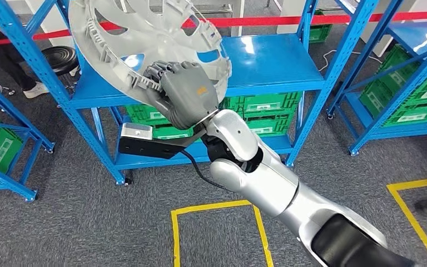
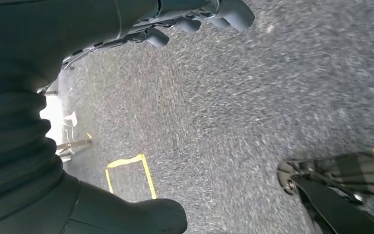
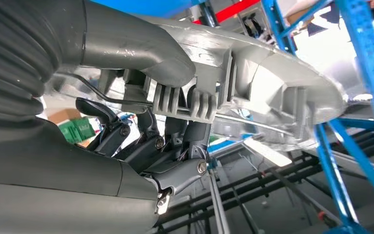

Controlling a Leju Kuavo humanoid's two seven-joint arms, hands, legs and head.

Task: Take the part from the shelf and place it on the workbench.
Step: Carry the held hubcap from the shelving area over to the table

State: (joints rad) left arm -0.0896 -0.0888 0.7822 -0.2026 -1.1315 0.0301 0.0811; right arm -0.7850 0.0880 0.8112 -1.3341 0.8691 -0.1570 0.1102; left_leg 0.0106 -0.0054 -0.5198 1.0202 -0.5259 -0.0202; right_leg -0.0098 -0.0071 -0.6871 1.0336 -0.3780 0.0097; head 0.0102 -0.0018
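The right hand (image 1: pixel 184 92) grips the part, a grey wheel cover (image 1: pixel 139 39), by its rim. In the right wrist view the thumb (image 3: pixel 126 41) lies over one face of the rim while the darker fingers (image 3: pixel 175 134) curl against the ribbed clips on the other, which looks like a clamp chosen because the thin edge is the only place such a broad disc can be pinched. The cover is held up in the air, tilted, in front of the blue shelf (image 1: pixel 267 61) and clear of its top board, so I judge it is already lifted off and ready to be carried; no worktop is visible yet.

The left hand (image 2: pixel 195 17) hangs over the grey carpet (image 2: pixel 272 97), fingers loosely curled around nothing.

On the shelf's lower level sit green crates (image 1: pixel 261 114), stacked side by side; what they contain cannot be made out. More green crates (image 1: pixel 422 97) fill the neighbouring rack. Yellow tape (image 1: pixel 217 208) marks a box on the floor.
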